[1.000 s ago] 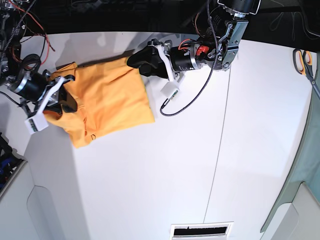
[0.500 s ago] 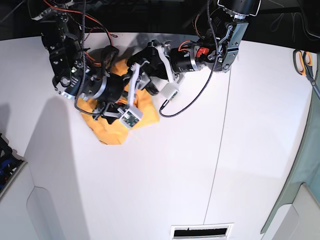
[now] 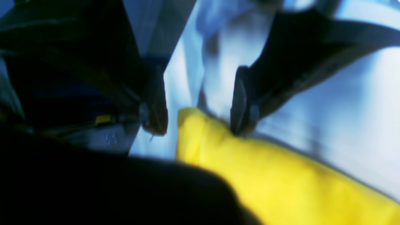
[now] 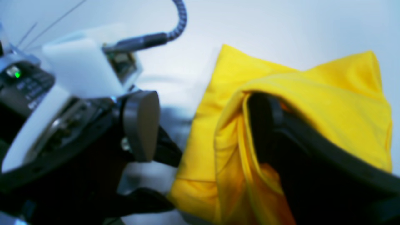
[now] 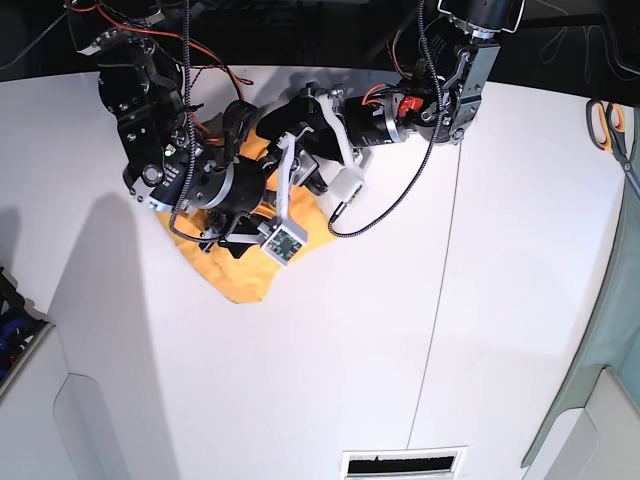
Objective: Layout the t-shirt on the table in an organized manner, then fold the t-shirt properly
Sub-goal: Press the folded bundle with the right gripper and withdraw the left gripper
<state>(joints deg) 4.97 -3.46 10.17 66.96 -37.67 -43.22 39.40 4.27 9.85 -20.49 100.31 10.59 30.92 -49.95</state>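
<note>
The orange-yellow t-shirt (image 5: 238, 278) lies bunched on the white table (image 5: 400, 330), mostly hidden under both arms in the base view. My left gripper (image 3: 198, 120) is open, straddling a folded edge of the t-shirt (image 3: 281, 184), and one fingertip (image 3: 240, 122) touches the cloth. My right gripper (image 4: 203, 131) is open too. A fold of the t-shirt (image 4: 328, 103) drapes over one of its fingers, while the other pad (image 4: 140, 125) is bare. The two grippers sit close together over the shirt's upper part.
Orange-handled scissors (image 5: 610, 122) lie at the far right edge. A grey-green panel (image 5: 605, 340) borders the right side. A dark seam (image 5: 440, 300) crosses the table and a vent slot (image 5: 400, 462) sits at the front. A braided cable (image 5: 385, 212) loops below the left arm.
My right arm swung from the shirt's left edge to its middle, carrying cloth over, then opened. The shirt is still bunched up. The left arm barely moved.
</note>
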